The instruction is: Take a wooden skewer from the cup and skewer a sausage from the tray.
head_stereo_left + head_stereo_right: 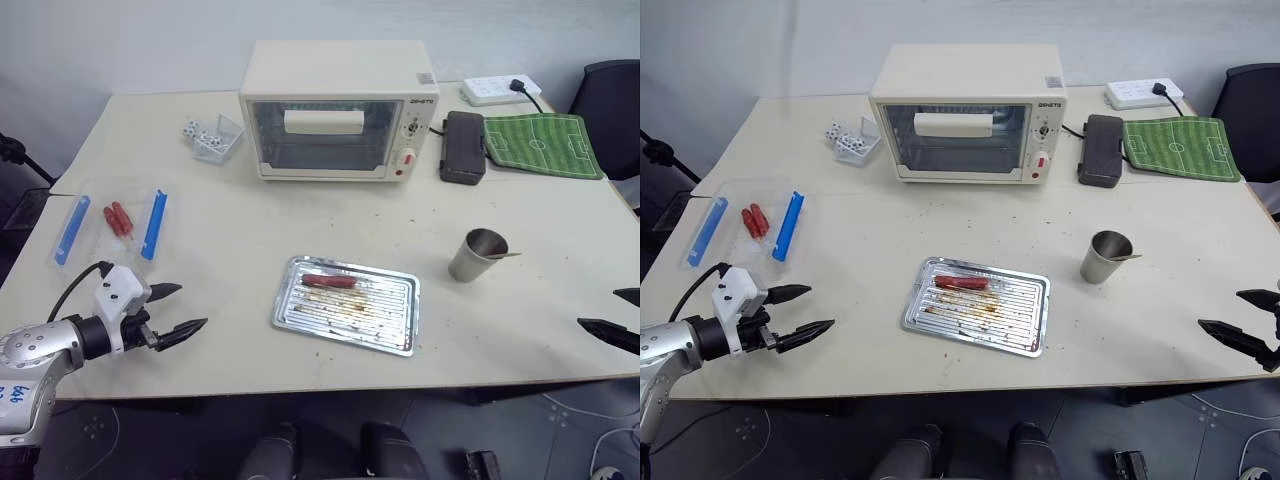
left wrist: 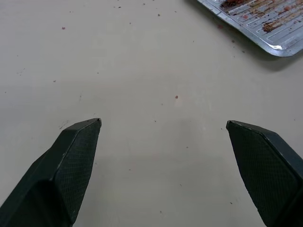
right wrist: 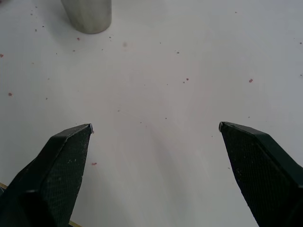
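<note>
A shiny metal tray [image 1: 395,325] with brown stains lies at the table's front middle, and one reddish-brown sausage [image 1: 329,281] rests along its far side. To its right stands the silver cup [image 1: 477,256] with a thin wooden skewer [image 1: 505,255] poking over its rim. My left gripper [image 1: 185,309] hovers open and empty over the front left of the table, well left of the tray [image 2: 265,28]. Open and empty too, my right gripper [image 1: 1232,316] is at the front right edge, short of the cup [image 3: 87,15].
A cream toaster oven [image 1: 338,110] stands at the back middle. A clear box with blue clips [image 1: 110,225] holds two red sausages at the left. A clear tub [image 1: 215,138] of white pieces, a dark case [image 1: 463,147], a green mat [image 1: 541,144] and a power strip [image 1: 501,90] line the back.
</note>
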`<state>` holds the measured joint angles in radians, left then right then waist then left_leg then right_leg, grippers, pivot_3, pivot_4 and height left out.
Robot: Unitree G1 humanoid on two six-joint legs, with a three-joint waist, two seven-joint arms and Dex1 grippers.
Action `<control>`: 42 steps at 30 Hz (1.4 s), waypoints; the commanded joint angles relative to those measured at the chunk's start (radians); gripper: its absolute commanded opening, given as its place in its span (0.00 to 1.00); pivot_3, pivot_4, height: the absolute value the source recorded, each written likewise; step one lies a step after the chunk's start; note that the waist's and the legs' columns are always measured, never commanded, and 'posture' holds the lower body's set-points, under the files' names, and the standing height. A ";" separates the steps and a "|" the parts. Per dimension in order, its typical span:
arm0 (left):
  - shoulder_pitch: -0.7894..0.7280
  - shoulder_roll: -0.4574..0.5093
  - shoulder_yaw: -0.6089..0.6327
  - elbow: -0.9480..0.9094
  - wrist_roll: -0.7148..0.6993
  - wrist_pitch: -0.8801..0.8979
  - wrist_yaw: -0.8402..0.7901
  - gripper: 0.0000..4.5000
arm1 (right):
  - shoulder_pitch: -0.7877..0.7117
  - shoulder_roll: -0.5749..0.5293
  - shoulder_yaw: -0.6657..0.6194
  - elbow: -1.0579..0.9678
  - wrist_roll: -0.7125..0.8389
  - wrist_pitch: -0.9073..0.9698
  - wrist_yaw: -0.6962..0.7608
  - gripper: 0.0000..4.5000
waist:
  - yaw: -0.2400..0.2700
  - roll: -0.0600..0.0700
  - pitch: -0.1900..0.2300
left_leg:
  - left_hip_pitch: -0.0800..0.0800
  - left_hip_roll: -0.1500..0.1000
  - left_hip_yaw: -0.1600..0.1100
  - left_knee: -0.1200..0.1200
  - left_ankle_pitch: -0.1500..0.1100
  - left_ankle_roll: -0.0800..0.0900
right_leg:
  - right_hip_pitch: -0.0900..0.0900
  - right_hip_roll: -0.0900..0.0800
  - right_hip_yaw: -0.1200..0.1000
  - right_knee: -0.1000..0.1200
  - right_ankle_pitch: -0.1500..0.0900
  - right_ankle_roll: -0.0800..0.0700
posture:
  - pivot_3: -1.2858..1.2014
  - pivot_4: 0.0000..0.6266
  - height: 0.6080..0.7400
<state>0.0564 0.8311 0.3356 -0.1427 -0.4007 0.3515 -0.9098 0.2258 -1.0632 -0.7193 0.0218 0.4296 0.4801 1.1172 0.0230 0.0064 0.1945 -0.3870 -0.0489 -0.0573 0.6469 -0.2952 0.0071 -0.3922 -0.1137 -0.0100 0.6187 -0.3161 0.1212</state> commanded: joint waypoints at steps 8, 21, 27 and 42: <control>0.005 0.001 0.021 -0.007 -0.010 0.009 0.005 1.00 | -0.007 0.008 -0.023 -0.005 -0.007 -0.026 -0.008 0.99 | 0.000 0.000 0.000 | 0.000 0.000 0.000 0.000 0.000 0.000 | 0.000 0.000 0.000 0.000 0.000 0.000 | 0.52 0.24 1.00; 0.002 -0.020 0.011 -0.024 -0.044 0.065 0.004 1.00 | 0.018 0.013 -0.050 -0.015 0.004 0.006 -0.005 0.99 | 0.000 0.000 0.000 | 0.000 0.000 0.000 0.000 0.000 0.000 | 0.000 0.000 0.000 0.000 0.000 0.000 | 0.52 0.24 1.00; -0.006 -0.066 -0.024 -0.055 -0.032 0.080 0.048 1.00 | 0.037 0.023 -0.055 -0.032 0.001 0.000 -0.011 0.99 | 0.001 0.000 0.000 | 0.000 0.000 0.001 0.001 0.000 0.000 | 0.000 0.000 0.001 0.001 0.000 0.000 | 0.52 0.24 1.00; -0.102 -0.107 -0.052 -0.131 -0.108 0.174 0.112 1.00 | 0.031 0.079 -0.095 -0.115 0.034 0.058 -0.091 0.99 | 0.004 0.000 0.000 | 0.001 0.000 0.002 0.002 0.000 -0.001 | 0.000 0.001 0.001 0.003 0.000 0.000 | 0.52 0.24 1.00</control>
<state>-0.0191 0.7157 0.2614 -0.2047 -0.4590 0.5006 -0.7967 0.2595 -0.9995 -0.7639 -0.0388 0.4308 0.5187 1.0533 0.0266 0.0060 0.1943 -0.3860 -0.0489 -0.0556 0.6489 -0.2945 0.0064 -0.3922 -0.1127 -0.0092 0.6222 -0.3159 0.1215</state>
